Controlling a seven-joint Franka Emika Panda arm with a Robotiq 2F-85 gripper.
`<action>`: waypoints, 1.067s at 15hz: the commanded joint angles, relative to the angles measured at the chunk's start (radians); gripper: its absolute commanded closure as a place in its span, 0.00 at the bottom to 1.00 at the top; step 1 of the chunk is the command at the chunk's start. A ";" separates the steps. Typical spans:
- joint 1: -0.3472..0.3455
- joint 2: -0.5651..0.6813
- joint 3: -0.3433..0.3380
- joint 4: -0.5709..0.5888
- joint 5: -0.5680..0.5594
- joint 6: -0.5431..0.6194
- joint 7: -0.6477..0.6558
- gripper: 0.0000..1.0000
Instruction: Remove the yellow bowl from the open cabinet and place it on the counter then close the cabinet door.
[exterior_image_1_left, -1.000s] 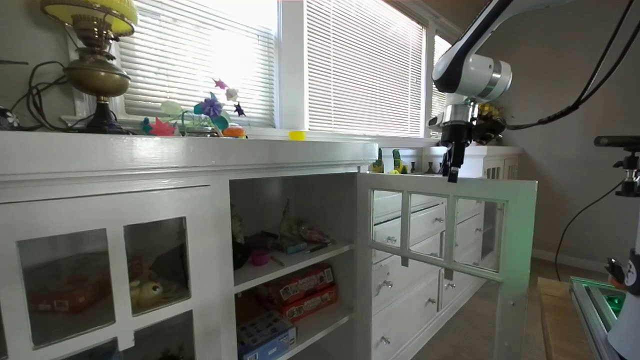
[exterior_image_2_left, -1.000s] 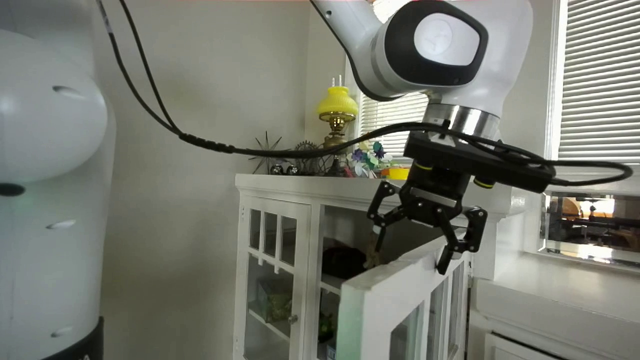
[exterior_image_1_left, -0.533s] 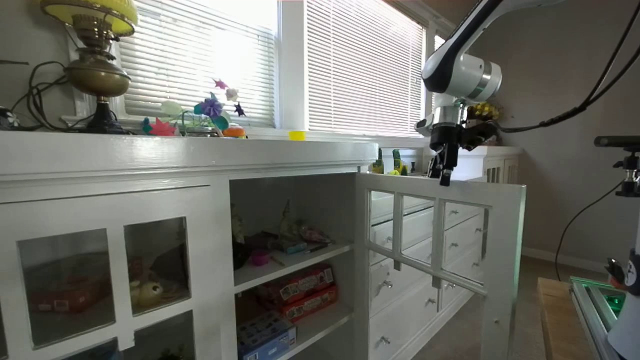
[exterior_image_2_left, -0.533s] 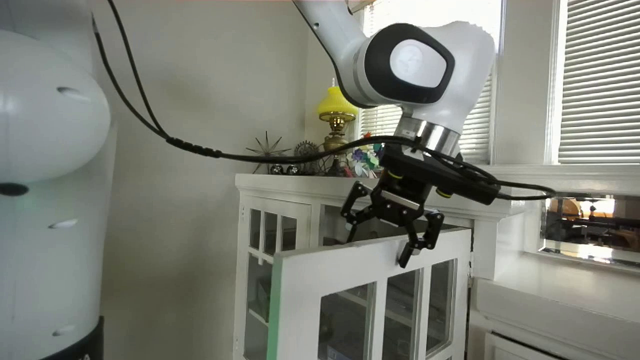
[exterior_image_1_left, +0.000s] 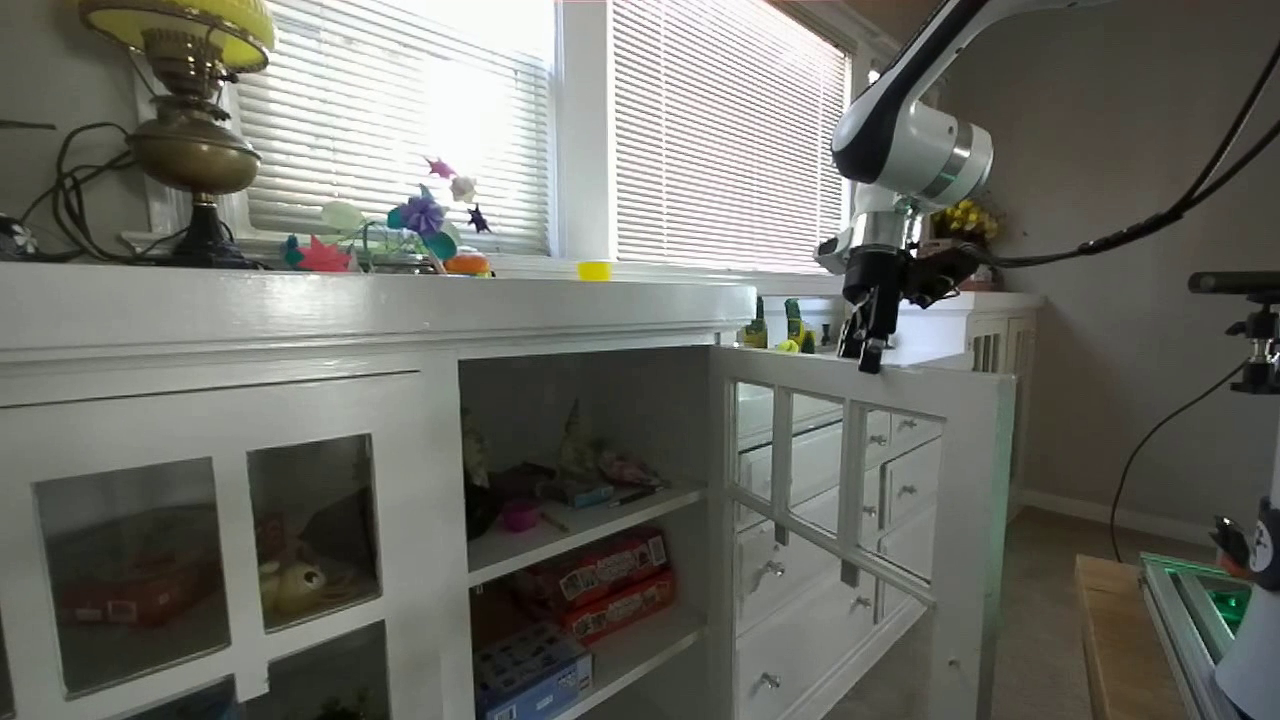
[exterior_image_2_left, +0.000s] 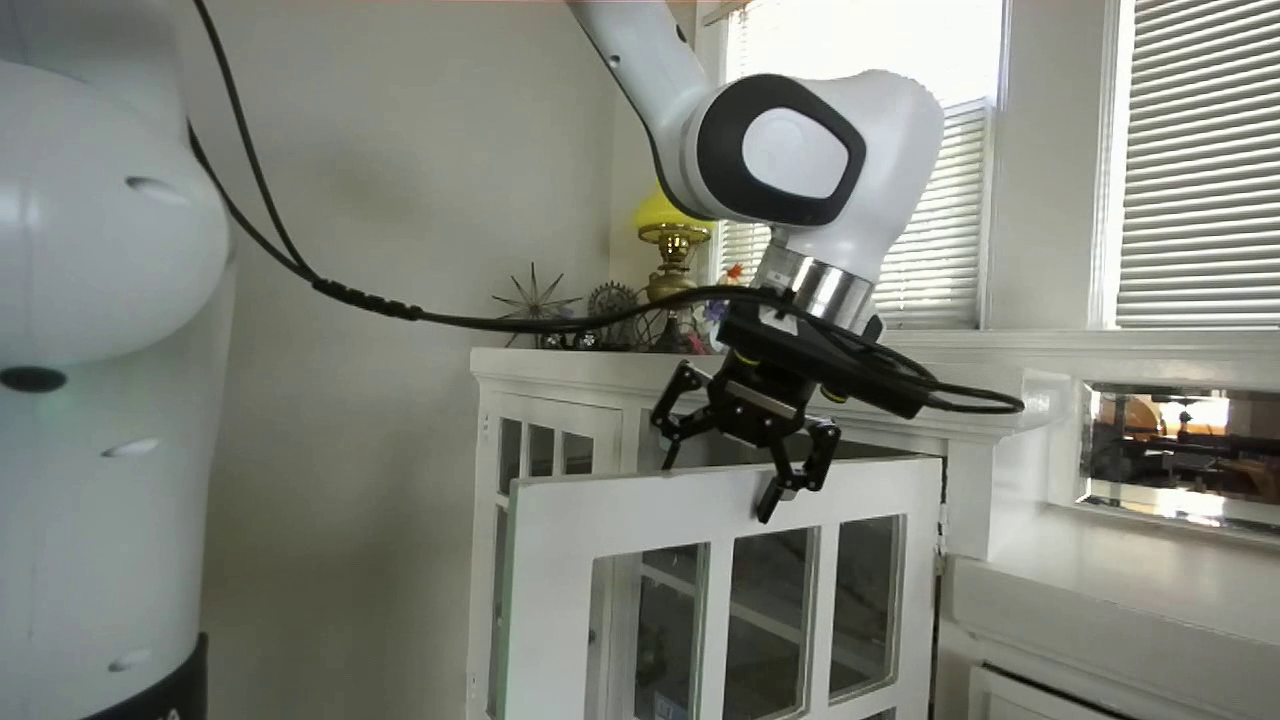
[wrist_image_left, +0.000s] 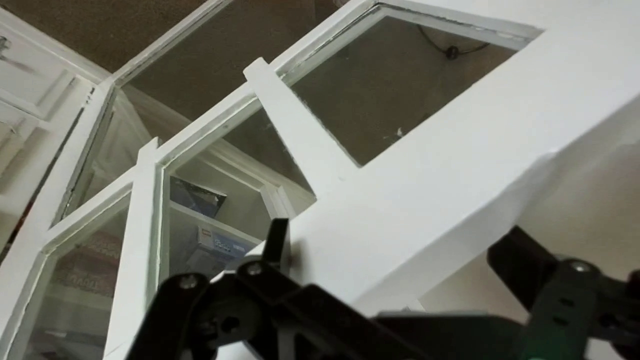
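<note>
Wrist view: wide-spread black gripper (wrist_image_left: 392, 235) straddles the white glass-paned door (wrist_image_left: 380, 200), likely to close it; contact unclear. Small yellow bowl (exterior_image_1_left: 594, 271) rests on white counter (exterior_image_1_left: 380, 305), behind its front edge.

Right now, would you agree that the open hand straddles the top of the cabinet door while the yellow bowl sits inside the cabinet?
Not inside: the yellow bowl sits on the counter, as an exterior view shows; the open hand does straddle the top of the cabinet door.
</note>
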 joint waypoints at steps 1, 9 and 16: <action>0.023 -0.043 0.007 -0.002 0.098 -0.114 -0.054 0.00; 0.018 -0.029 0.005 0.061 0.205 -0.350 -0.076 0.00; 0.030 -0.036 0.064 -0.037 0.204 -0.096 -0.148 0.00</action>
